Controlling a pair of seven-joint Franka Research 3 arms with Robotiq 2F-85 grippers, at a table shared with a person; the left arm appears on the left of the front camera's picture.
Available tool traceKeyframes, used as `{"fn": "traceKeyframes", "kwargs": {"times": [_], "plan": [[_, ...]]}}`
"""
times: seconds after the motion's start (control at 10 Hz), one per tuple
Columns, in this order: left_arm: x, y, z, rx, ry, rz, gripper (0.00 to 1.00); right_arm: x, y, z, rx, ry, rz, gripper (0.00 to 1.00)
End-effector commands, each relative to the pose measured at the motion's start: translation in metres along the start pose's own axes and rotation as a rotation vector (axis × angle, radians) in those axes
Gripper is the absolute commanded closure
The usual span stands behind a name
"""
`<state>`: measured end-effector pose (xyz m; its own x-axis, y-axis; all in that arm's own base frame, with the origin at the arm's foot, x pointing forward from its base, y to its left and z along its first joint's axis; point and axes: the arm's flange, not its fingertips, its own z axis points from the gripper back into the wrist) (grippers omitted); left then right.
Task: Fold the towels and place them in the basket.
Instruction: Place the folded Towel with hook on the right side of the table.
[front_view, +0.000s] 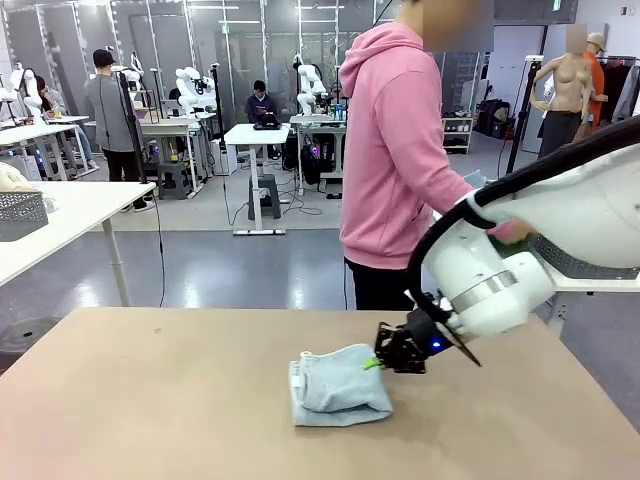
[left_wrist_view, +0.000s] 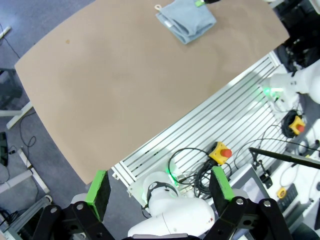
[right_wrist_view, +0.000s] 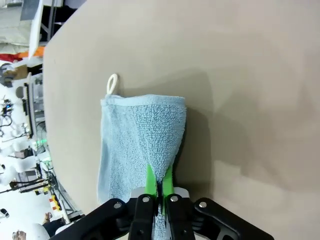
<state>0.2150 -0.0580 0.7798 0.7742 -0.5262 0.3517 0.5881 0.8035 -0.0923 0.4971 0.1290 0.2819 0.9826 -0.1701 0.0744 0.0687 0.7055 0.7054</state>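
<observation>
Currently right end effector (right_wrist_view: 159, 175) clamps the folded towel (right_wrist_view: 142, 135) edge on the table (front_view: 150, 400); left end effector (left_wrist_view: 160, 185) wide open, empty.

Reference item: the brown table (front_view: 150, 400), a plain matte top with rounded corners. At the far edge of the table stands a person in a pink hoodie (front_view: 395, 150) and dark trousers, turned sideways. Beyond the table, across a grey floor, stand a white desk (front_view: 255, 135) with a dark stool (front_view: 265, 190) under it, a standing person in a grey jacket (front_view: 108, 110) and a seated person (front_view: 262, 105). Against the opposite long edge of the table lies a slatted aluminium panel (left_wrist_view: 220, 115); it carries black cables (left_wrist_view: 187, 165) and a yellow box with a red button (left_wrist_view: 220, 152).
</observation>
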Motion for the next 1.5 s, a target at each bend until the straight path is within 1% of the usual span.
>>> {"fn": "traceKeyframes", "kwargs": {"times": [0.0, 0.1, 0.2, 0.3, 0.4, 0.5, 0.7, 0.9, 1.0, 1.1, 1.2, 1.3, 1.4], "plan": [[-0.001, 0.001, 0.000, 0.010, 0.008, -0.007, 0.00, -0.001, -0.029, 0.044, -0.087, -0.015, 0.045, 0.95], [-0.001, 0.001, 0.000, 0.010, 0.008, -0.007, 0.00, 0.000, -0.047, 0.068, -0.141, -0.048, 0.038, 0.95], [-0.001, 0.001, 0.000, 0.010, 0.008, -0.007, 0.00, 0.000, -0.068, 0.094, -0.188, -0.056, 0.043, 0.95], [-0.001, 0.001, 0.000, 0.010, 0.008, -0.007, 0.00, -0.001, -0.093, 0.126, -0.208, -0.102, 0.017, 0.95], [-0.001, 0.001, 0.000, 0.010, 0.008, -0.007, 0.00, -0.003, -0.113, 0.152, -0.236, -0.121, 0.006, 0.95], [-0.001, 0.001, 0.000, 0.010, 0.008, -0.007, 0.00, -0.004, -0.131, 0.175, -0.235, -0.153, -0.015, 0.95], [-0.001, 0.001, 0.000, 0.010, 0.008, -0.007, 0.00, 0.000, -0.163, 0.210, -0.291, -0.174, -0.040, 0.95], [-0.001, 0.001, 0.000, 0.010, 0.008, -0.007, 0.00, 0.005, -0.175, 0.222, -0.314, -0.165, -0.046, 0.95], [-0.001, 0.001, 0.000, 0.010, 0.008, -0.007, 0.00, 0.007, -0.176, 0.223, -0.311, -0.172, -0.044, 0.69], [-0.001, 0.001, 0.000, 0.010, 0.008, -0.007, 0.00, 0.008, -0.175, 0.221, -0.328, -0.166, -0.035, 0.59], [-0.001, 0.001, 0.000, 0.010, 0.008, -0.007, 0.00, 0.007, -0.173, 0.220, -0.353, -0.167, -0.034, 0.33], [-0.001, 0.001, 0.000, 0.010, 0.008, -0.007, 0.00, 0.006, -0.170, 0.220, -0.366, -0.173, -0.032, 0.23], [-0.001, 0.001, 0.000, 0.010, 0.008, -0.007, 0.00, 0.004, -0.166, 0.220, -0.383, -0.178, -0.033, 0.00]]}}
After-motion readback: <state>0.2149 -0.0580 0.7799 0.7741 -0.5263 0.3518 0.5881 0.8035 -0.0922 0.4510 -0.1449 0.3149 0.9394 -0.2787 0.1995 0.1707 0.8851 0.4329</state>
